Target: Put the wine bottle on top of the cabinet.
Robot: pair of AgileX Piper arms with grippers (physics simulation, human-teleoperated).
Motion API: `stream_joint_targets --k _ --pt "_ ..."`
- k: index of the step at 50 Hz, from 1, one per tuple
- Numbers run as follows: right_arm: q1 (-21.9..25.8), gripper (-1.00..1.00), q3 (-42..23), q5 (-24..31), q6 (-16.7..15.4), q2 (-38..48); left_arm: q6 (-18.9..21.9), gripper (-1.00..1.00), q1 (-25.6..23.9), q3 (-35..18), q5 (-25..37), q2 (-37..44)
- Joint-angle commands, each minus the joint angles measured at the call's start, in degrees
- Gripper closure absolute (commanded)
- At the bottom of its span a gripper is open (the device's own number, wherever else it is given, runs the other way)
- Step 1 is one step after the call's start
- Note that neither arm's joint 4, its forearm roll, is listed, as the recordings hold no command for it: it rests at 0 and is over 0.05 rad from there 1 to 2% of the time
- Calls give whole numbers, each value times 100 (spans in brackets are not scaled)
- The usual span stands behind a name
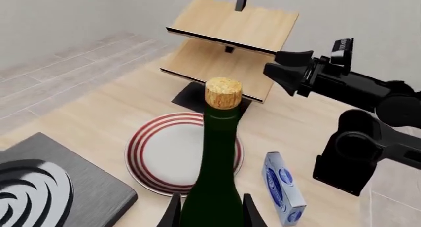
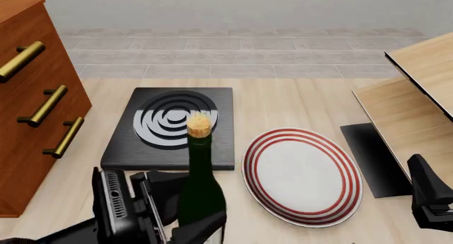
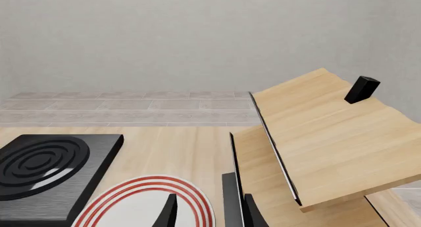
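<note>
Left gripper (image 2: 185, 223) is clasping the wine bottle (image 2: 200, 185), heavy slippery glass, high on its body, cabinet (image 2: 32, 95) standing at ten o'clock.

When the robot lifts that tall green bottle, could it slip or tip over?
Probably a bit of both. The wine bottle looks like smooth, glossy glass, so it may slide in the left tool, which holds it high on the body. It is tall and narrow with a long neck, so it would likely tip if bumped or set down crooked. Glass could break if dropped.
</note>
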Motion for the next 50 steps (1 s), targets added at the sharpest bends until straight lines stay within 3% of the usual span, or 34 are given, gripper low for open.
stream_joint_targets --k 1,21,38,50 --pt "1 -100 0 0 -1 -1 213 100 34 -430 1068 -942" --pt "1 -100 0 -1 0 2 303 100 408 -1231 2828 -2261" --pt "-1 -100 0 0 0 1 336 100 790 -1779 3778 -2924" --pt "0 -100 0 0 0 1 431 100 1108 -1893 4120 -3191"
